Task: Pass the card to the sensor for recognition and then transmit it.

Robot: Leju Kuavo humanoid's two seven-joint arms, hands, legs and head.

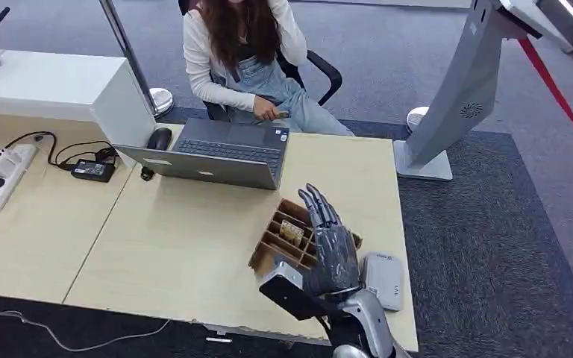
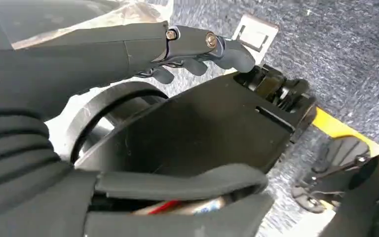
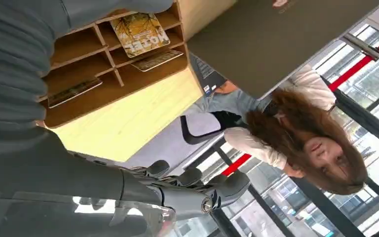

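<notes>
While empty, right hand (image 1: 333, 250) above card rack (image 1: 277, 240)

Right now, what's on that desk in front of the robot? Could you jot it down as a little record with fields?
Table: light wooden desk
Card holder: brown wooden slotted box near the desk's front edge, cards in some slots
Card: patterned card standing in a slot
Sensor: flat grey card reader lying beside the box
Right hand: raised over the box, fingers extended and apart, holding nothing
Left hand: hanging beside the robot's body, fingers loosely apart
Laptop: grey laptop, open toward the person
Person: seated person behind the desk
</notes>
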